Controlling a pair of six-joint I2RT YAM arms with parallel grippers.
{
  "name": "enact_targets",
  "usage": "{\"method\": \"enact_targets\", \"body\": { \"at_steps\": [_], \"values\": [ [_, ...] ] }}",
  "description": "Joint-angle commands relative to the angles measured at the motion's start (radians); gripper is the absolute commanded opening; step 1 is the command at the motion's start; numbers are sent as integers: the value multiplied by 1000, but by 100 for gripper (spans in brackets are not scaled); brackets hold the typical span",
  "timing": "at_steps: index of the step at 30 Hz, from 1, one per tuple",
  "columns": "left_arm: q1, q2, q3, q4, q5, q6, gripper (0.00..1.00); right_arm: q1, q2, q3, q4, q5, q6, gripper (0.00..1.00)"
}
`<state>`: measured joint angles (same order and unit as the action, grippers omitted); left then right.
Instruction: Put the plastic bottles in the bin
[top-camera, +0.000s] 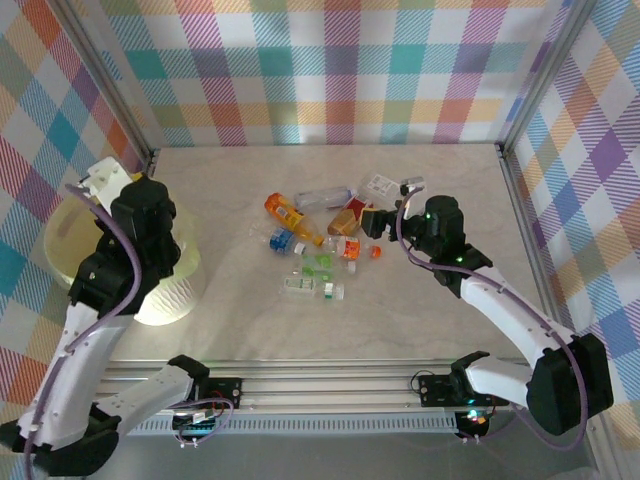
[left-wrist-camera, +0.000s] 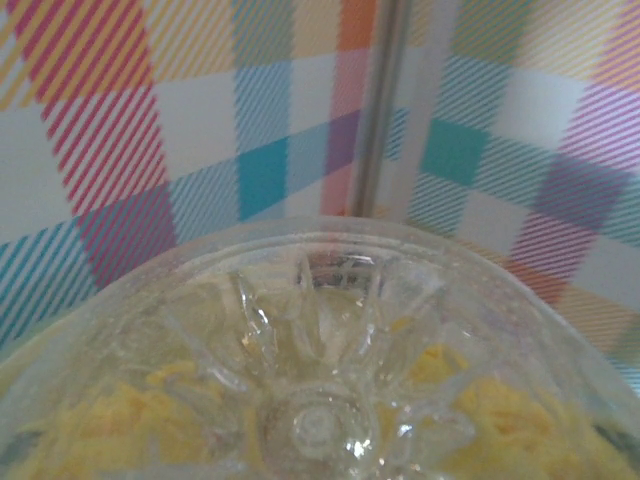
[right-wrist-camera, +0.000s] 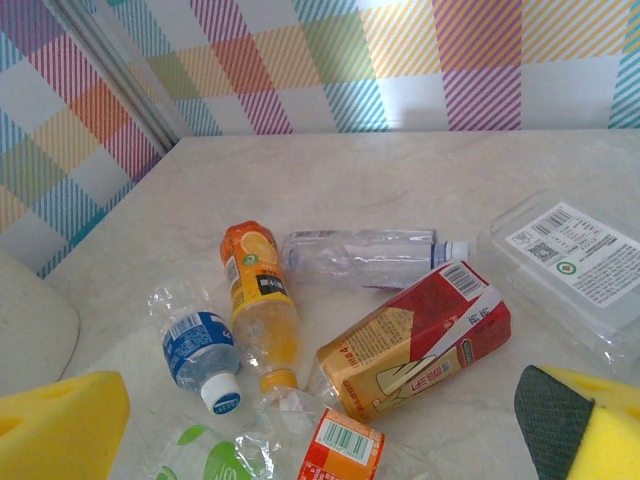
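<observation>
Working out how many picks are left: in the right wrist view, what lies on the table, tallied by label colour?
Orange-label bottle: 1
Blue-label bottle: 1
Clear unlabelled bottle: 1
Green-label bottle: 1
Red-label bottle: 1
Red carton: 1
White-label flat pack: 1
Total: 7

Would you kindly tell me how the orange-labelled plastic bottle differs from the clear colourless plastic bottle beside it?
The orange-labelled plastic bottle has an orange cap pointing toward the camera; the clear colourless plastic bottle has a pale cap pointing right. Both lie on their sides.
</observation>
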<state>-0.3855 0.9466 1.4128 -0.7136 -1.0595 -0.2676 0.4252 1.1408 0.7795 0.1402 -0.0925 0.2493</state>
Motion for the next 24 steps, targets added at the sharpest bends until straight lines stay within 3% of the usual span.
{"method": "enact_targets", "body": {
  "at_steps": [1, 7, 12, 16, 21, 24],
  "values": [
    [185, 1, -23, -18, 139, -15, 50, 4, -24, -8, 25, 14, -1, 100],
    [516, 11, -85, 39, 532, -139, 50, 3, -26, -7, 7, 18, -1, 100],
    [685, 50, -148, 121, 725, -265, 50, 3, -24, -2, -4, 6, -6, 100],
    [791, 66, -225, 234, 804, -395, 50, 3, -27, 11, -25, -6, -17, 100],
    [814, 112, -245, 275, 793, -499, 54, 3, -32, 14, -40, -4, -27, 100],
    [815, 149, -236, 260, 792, -550, 63, 3, -36, 11, -41, 2, -24, 100]
  ]
}}
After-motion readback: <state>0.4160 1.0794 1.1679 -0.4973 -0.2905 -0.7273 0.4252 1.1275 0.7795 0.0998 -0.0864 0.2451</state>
